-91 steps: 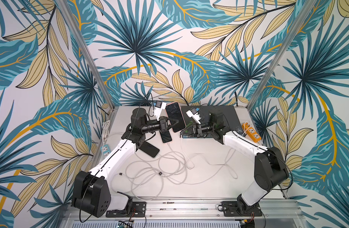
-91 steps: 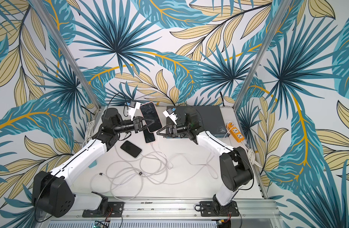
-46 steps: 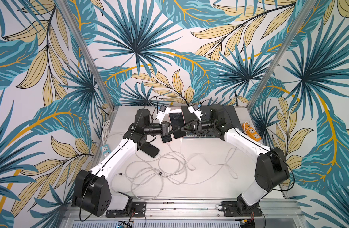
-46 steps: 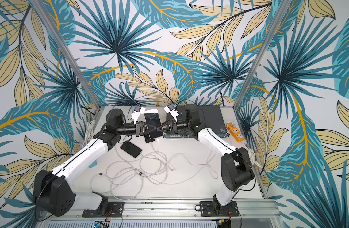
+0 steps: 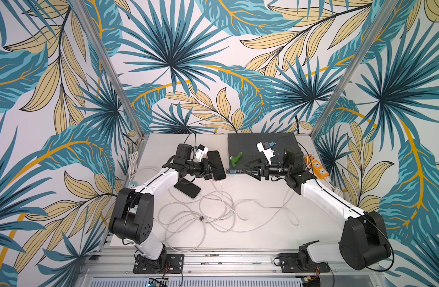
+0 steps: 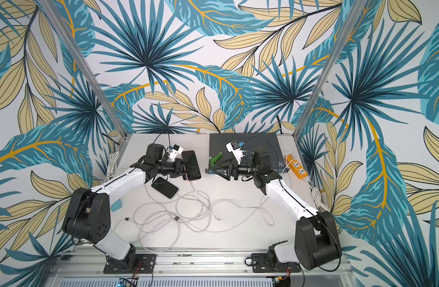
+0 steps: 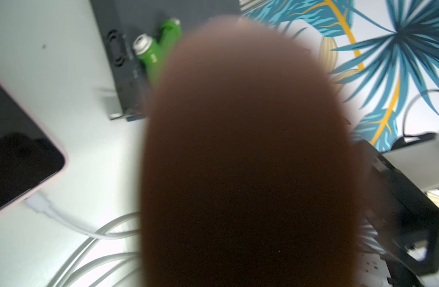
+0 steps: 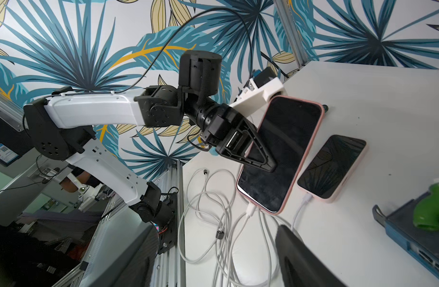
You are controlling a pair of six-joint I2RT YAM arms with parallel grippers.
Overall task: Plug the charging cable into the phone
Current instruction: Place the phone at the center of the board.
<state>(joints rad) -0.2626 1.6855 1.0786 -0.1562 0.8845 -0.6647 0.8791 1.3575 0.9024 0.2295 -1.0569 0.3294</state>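
Change: the right gripper [image 5: 251, 170], which a second ago was sitting closed at the foot of the raised phone [image 5: 217, 162], is now standing back by the network box [image 5: 248, 144] with its jaws spread. The phone is no longer tilting up toward the back wall and is lying lengthwise, close to level.
Left gripper [image 8: 269, 166]: is clamping the phone [image 8: 288, 134] by its long edge. One finger is lying across the dark screen, and the other is hiding behind the pink case.
Right gripper state: is hanging open and empty, its two fingers [image 8: 298, 258] standing wide apart at the near edge of its wrist view.
Phone position: is sitting in the left jaws over the back half of the table [image 5: 263, 223], well apart from the right gripper, with its port end pointing toward the front rail. Whether it is touching the tabletop cannot be told.
Charging cable [image 8: 249, 211]: is sitting with its white plug in the phone's port end. In a top view the charging cable [image 6: 196, 191] is running forward into the loose cables [image 6: 168, 218].
Second phone [image 8: 332, 169]: is lying flat just beside the held one, with a white lead of its own plugged in.
Third phone [image 5: 188, 189]: is lying dark on the table near the left forearm.
Left wrist view: a brown blur is filling the middle, too soft to identify.
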